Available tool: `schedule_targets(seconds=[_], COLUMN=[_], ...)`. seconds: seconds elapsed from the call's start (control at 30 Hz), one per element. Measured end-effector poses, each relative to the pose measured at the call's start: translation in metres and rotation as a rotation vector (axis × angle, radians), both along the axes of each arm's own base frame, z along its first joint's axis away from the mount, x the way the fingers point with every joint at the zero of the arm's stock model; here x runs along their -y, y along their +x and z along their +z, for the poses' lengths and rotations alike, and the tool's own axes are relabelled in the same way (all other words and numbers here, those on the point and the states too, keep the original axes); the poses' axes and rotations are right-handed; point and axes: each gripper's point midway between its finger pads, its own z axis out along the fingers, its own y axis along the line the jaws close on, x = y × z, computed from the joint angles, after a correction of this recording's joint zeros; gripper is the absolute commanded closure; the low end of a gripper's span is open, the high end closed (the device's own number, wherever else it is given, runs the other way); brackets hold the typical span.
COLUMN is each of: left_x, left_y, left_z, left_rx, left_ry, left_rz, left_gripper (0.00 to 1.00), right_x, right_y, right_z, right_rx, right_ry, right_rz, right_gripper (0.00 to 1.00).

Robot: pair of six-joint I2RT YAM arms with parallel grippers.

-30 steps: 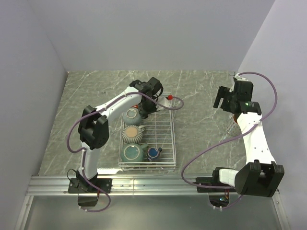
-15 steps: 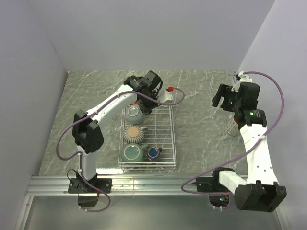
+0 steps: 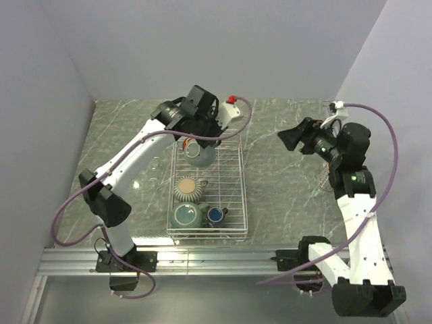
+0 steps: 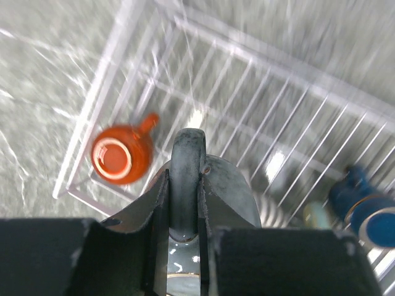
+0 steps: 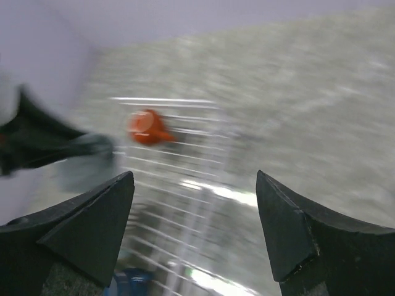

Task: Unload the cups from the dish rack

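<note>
Over the far end of the dish rack [image 3: 241, 196], the left fingers [image 4: 154, 213] were clamped on the handle of a grey-teal mug [image 4: 237, 194], holding it above the wires. Below it, in a far corner of the rack, sat a red-brown mug [image 4: 121, 155]. Toward the near end sat a ribbed beige cup [image 3: 187, 188], then a second grey-teal mug [image 3: 184, 215] with a small dark-blue cup [image 3: 215, 214] just beside it. Right of the rack, the right fingers [image 5: 86, 228] hung spread wide and empty above the marbled tabletop [image 3: 283, 175], pointing toward the rack.
</note>
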Motion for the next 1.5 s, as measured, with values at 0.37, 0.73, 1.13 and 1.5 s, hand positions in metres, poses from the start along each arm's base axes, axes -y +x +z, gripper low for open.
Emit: schedule_targets(seconds=[0.37,0.73,1.13,1.5], left_x=[0.002,0.011,0.013,0.015], left_y=[-0.003,-0.032,-0.033,-0.017], left_z=[0.128,0.169,0.171,0.144], left_rx=[0.114,-0.022,-0.079,-0.109], left_ry=[-0.489,-0.718,-0.792,-0.821], left_rz=[0.099,0.013,-0.039,-0.036], left_gripper=[1.00,1.00,1.00,0.51], right_x=[-0.121,-0.181,-0.207,-0.205], right_y=[-0.030,-0.043,-0.058,-0.052], right_z=[0.033,0.044,0.063,0.054], right_rx=[0.115,0.073,0.056,0.040], right_ry=[0.362,0.522,0.611,0.554], right_rz=[0.471,0.697,0.830,0.715], right_gripper=[0.14,0.20,0.86,1.00])
